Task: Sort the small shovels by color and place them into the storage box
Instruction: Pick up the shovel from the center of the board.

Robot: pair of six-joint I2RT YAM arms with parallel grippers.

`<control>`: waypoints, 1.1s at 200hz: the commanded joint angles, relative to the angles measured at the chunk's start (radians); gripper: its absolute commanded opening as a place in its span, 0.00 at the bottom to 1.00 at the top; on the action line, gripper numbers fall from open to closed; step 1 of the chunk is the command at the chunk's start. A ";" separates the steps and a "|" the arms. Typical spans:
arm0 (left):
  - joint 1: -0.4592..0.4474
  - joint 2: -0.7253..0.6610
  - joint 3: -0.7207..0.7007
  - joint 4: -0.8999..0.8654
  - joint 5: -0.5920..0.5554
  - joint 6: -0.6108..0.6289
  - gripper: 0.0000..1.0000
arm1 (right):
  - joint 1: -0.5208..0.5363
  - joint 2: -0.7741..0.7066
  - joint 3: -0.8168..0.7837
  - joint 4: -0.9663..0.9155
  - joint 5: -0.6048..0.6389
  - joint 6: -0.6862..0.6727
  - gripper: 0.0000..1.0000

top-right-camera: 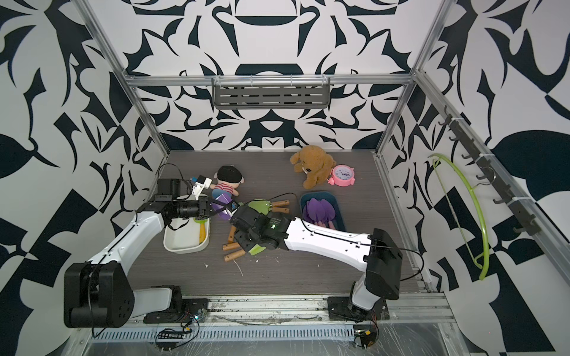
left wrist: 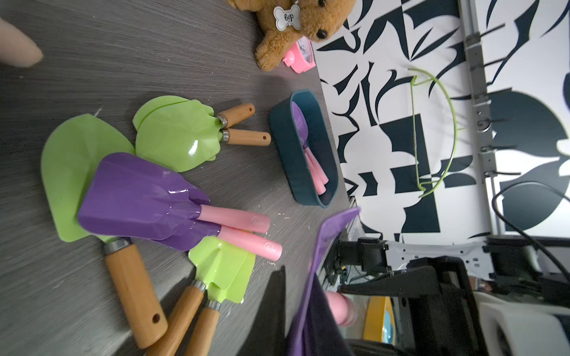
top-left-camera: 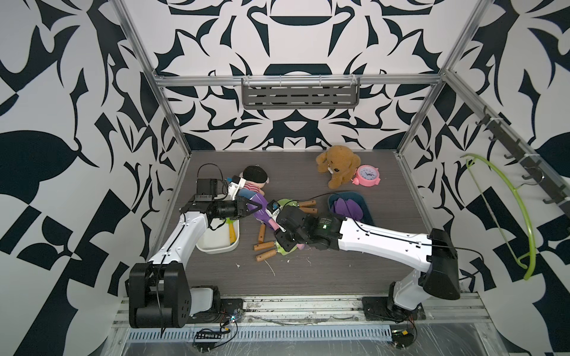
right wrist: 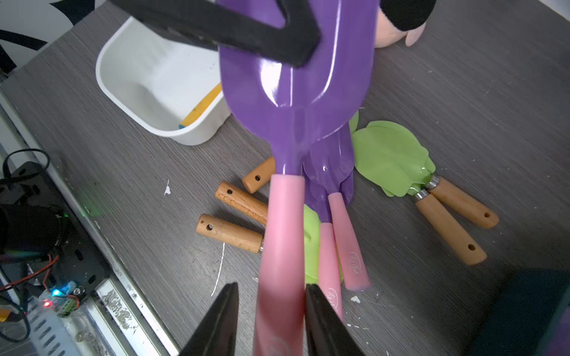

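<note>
**Purple shovel** (right wrist: 293, 92), pink handle: held off the table just beside white box (right wrist: 138, 71). L gripper (top-left-camera: 253, 206) clamped on blade. R gripper (right wrist: 271, 288) straddles handle, jaws slack, gap on one side. Other shovels (left wrist: 148, 197) lie near box. Plush dog (left wrist: 311, 27), far from box: tag (left wrist: 287, 17) reads "dog". Handle logos illegible.
</note>
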 commanded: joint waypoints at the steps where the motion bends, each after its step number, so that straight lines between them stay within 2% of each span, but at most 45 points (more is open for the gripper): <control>1: -0.002 0.006 -0.025 0.106 0.046 -0.220 0.00 | -0.029 -0.025 0.056 0.005 -0.056 -0.022 0.40; 39: -0.003 0.025 -0.027 0.117 0.026 -0.339 0.00 | -0.112 -0.011 0.095 -0.029 -0.177 0.009 0.40; 138: -0.030 0.032 -0.023 0.119 0.034 -0.336 0.00 | -0.154 0.099 0.214 -0.093 -0.262 -0.019 0.39; 151: -0.033 0.032 -0.022 0.119 0.036 -0.336 0.00 | -0.159 0.109 0.222 -0.106 -0.262 -0.018 0.35; 183: -0.041 0.031 -0.015 0.116 0.039 -0.320 0.00 | -0.163 0.108 0.222 -0.123 -0.242 -0.014 0.13; 192: -0.045 0.031 -0.010 0.112 0.037 -0.308 0.06 | -0.167 0.102 0.219 -0.128 -0.234 -0.015 0.08; 207: -0.054 0.029 0.004 0.094 0.023 -0.267 0.28 | -0.175 0.084 0.208 -0.140 -0.213 -0.015 0.03; 220: -0.066 0.033 0.028 0.072 0.005 -0.203 0.42 | -0.195 0.057 0.185 -0.153 -0.193 -0.017 0.03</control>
